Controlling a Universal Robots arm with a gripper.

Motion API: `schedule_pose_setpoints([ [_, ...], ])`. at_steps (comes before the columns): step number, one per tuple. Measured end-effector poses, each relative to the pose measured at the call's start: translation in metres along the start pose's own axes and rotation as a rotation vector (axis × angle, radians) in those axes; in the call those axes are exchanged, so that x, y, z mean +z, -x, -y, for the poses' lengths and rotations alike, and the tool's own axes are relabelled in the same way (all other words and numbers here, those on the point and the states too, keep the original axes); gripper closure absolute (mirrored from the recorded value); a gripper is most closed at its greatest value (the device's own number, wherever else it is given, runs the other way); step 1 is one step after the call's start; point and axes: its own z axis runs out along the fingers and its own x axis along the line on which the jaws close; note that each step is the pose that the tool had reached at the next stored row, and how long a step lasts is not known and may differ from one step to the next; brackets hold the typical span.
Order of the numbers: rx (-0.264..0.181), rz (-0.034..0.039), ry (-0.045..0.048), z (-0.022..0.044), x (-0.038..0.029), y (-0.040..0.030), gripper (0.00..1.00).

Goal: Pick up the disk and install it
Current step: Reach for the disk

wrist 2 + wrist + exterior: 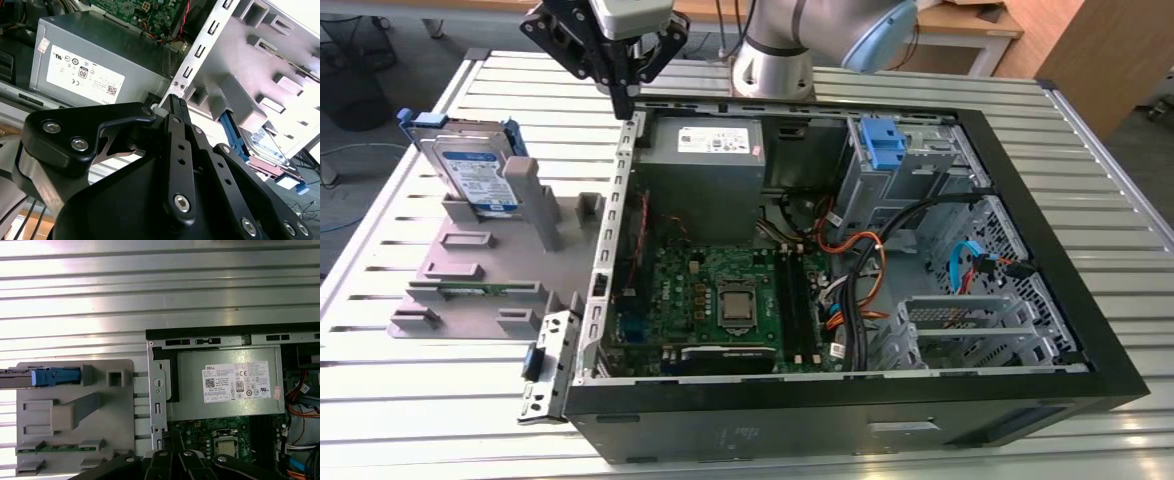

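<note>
The gripper (624, 102) hung with its fingers pressed together and nothing between them, just over the corner of the open computer case (854, 402), beside the grey power-supply box (707, 146). Well apart from it, toward the exterior view's left, the disk (471, 170) stood on edge in the grey plastic stand (467, 252) on the slatted table (427, 405).

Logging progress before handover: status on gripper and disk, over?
Gripper shut, empty, over the case wall by the power supply. Disk upright in the grey stand, untouched. Nothing between them.
</note>
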Motion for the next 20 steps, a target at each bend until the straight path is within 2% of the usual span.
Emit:
schedule_pose_setpoints([
  [20,0.000,0.0012,0.0001,0.0013,-0.0005,-0.0171,0.89],
])
